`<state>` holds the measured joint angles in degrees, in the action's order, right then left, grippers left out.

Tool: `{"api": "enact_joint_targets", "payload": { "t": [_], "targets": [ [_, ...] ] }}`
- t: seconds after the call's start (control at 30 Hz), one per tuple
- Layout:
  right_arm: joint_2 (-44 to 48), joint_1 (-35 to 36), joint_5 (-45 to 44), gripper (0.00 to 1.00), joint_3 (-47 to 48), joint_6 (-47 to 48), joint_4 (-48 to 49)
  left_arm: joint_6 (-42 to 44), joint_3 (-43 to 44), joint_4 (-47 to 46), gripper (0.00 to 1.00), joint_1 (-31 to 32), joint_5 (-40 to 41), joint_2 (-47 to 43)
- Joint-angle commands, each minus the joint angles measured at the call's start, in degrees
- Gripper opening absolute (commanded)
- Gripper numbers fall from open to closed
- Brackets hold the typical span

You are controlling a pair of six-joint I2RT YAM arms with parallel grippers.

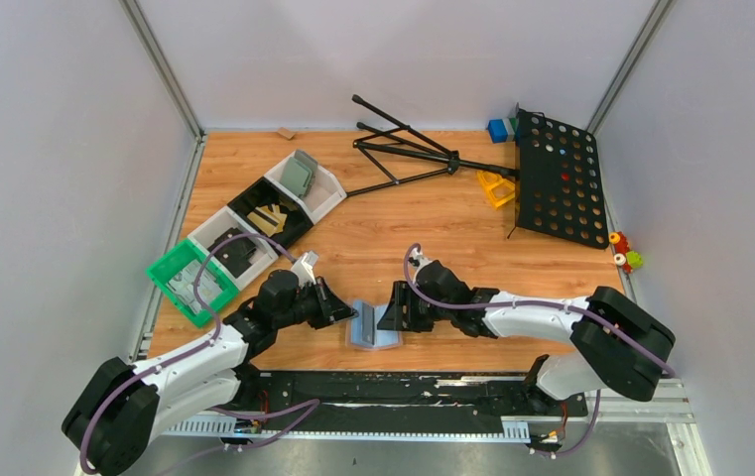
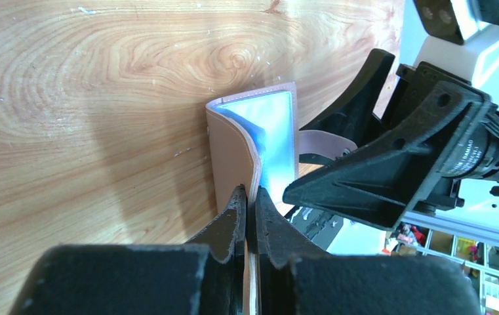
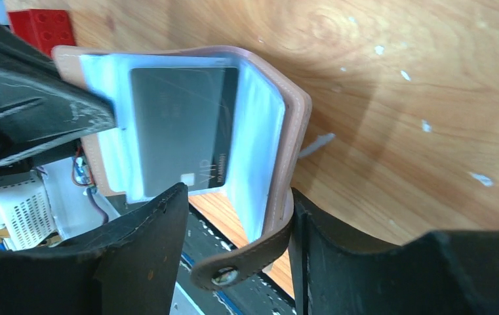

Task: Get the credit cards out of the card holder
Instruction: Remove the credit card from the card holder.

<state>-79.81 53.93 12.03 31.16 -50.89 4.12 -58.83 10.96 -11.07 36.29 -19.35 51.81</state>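
Observation:
The card holder [image 1: 373,328] stands open like a book on the wood near the front edge, between my two grippers. Its outside is salmon-tan [image 2: 230,147] and its lining light blue [image 3: 253,131]. A black credit card [image 3: 184,125] with small pale marks sits in the inner pocket. My left gripper [image 1: 345,312] [image 2: 248,197] is shut on the edge of one cover; its fingers [image 3: 50,111] show at the left of the right wrist view. My right gripper [image 1: 390,319] [image 3: 239,191] [image 2: 296,157] straddles the other cover and the snap strap [image 3: 246,262], jaws apart, one finger against the cover's outside.
A row of bins runs along the left: green [image 1: 166,275], white [image 1: 214,224], black [image 1: 252,198], and a white one [image 1: 331,193] holding a grey-green holder [image 1: 299,177]. A black tripod [image 1: 403,149], a black perforated board [image 1: 557,178], a yellow piece [image 1: 497,186] and small toys [image 1: 626,253] lie at the back right.

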Motion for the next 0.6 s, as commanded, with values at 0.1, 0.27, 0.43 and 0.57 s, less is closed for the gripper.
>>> {"api": "enact_joint_targets", "payload": {
  "t": [0.1, 0.27, 0.43, 0.57],
  "targets": [
    [0.7, -0.4, 0.8, 0.52, -0.7, 0.6, 2.2, 1.1, 0.9, -1.7, 0.02, 0.2, -0.8, 0.5],
    [1.0, -0.4, 0.8, 0.5, -0.5, 0.8, 1.8, 1.4, 0.9, -1.2, 0.14, 0.2, -1.1, 0.6],
    [2.3, -0.4, 0.1, 0.34, -1.0, 0.7, 1.0, 0.3, 0.0, -2.3, 0.41, 0.2, -1.9, 0.0],
    [3.0, -0.5, -0.3, 0.16, -1.0, 0.7, 0.1, -0.4, -0.7, -2.4, 0.58, 0.2, -2.2, -1.4]
  ]
}}
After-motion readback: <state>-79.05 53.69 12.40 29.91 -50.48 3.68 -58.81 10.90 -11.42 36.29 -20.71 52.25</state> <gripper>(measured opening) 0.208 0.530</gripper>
